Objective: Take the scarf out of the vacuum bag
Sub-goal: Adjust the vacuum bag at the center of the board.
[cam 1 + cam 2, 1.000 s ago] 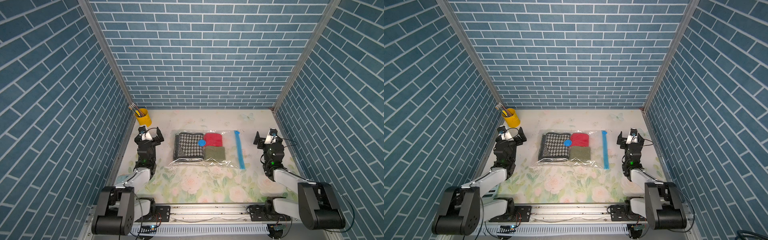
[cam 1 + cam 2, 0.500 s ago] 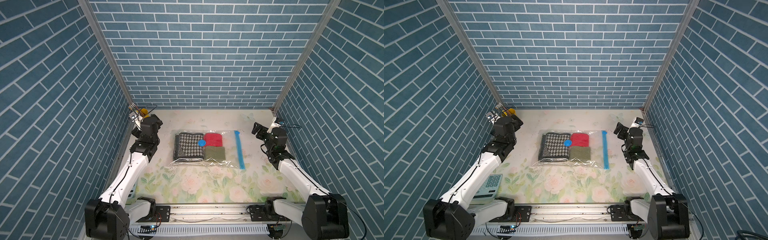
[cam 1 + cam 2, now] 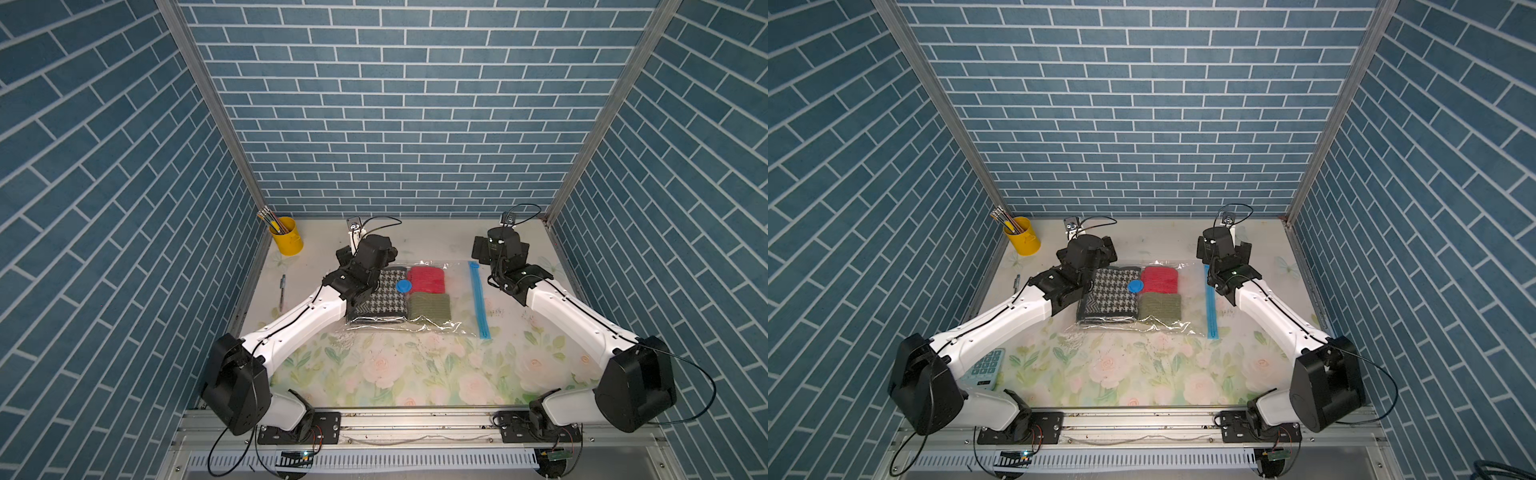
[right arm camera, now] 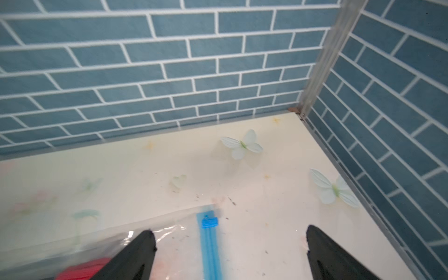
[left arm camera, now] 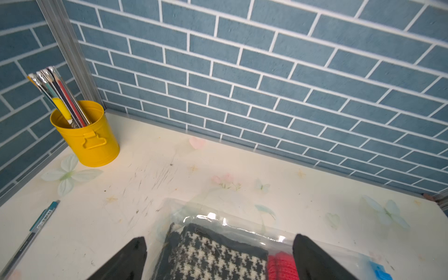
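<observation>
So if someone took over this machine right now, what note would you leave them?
Left gripper: open, empty, over the bag at the corner holding the scarf.
Right gripper: open, empty, over the bag's blue zip strip.
Scarf: inside the bag, beside a red knit and a green knit.
Done: nothing taken out yet.
Left: open the bag, pull the scarf out.
</observation>
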`<move>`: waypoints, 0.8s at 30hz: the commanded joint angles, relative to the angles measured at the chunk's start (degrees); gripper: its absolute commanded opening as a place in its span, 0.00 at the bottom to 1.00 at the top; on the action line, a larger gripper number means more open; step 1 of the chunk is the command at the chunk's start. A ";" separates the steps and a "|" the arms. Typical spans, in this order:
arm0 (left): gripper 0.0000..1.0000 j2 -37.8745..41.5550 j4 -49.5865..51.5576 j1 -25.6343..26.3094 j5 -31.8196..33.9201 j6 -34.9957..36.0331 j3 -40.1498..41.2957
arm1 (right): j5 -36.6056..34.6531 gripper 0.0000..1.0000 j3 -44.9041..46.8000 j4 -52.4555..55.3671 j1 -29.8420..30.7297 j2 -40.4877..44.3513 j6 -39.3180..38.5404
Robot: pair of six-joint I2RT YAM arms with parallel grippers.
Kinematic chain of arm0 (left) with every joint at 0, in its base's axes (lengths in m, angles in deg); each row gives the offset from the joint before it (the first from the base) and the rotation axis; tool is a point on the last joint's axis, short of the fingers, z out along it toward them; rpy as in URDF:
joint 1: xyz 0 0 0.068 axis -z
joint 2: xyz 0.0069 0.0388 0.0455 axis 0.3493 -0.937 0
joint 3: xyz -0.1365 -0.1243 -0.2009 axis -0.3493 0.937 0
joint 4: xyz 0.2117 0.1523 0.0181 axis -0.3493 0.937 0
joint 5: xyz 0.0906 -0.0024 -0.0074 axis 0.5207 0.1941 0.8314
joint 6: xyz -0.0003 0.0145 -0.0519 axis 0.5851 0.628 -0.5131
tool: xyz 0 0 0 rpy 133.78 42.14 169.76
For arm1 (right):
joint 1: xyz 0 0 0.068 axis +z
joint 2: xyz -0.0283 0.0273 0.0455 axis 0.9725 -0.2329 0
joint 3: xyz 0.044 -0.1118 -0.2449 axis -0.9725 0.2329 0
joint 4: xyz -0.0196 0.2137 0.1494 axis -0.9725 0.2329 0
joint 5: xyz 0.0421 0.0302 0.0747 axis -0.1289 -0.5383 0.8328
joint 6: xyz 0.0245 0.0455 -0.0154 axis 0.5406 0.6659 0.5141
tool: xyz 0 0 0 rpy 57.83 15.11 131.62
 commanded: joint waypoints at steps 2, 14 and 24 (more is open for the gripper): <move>1.00 -3.16 0.37 -0.35 -5.18 0.34 -4.78 | 5.64 1.00 -0.54 4.19 -1.13 -1.62 -3.40; 0.87 -14.22 9.61 1.24 -23.47 -5.56 -14.23 | 34.56 0.94 0.11 7.22 -9.26 -2.08 1.00; 0.63 -23.16 16.51 1.64 -32.55 -10.84 -18.89 | 42.21 0.78 11.27 5.32 -13.11 -2.05 3.14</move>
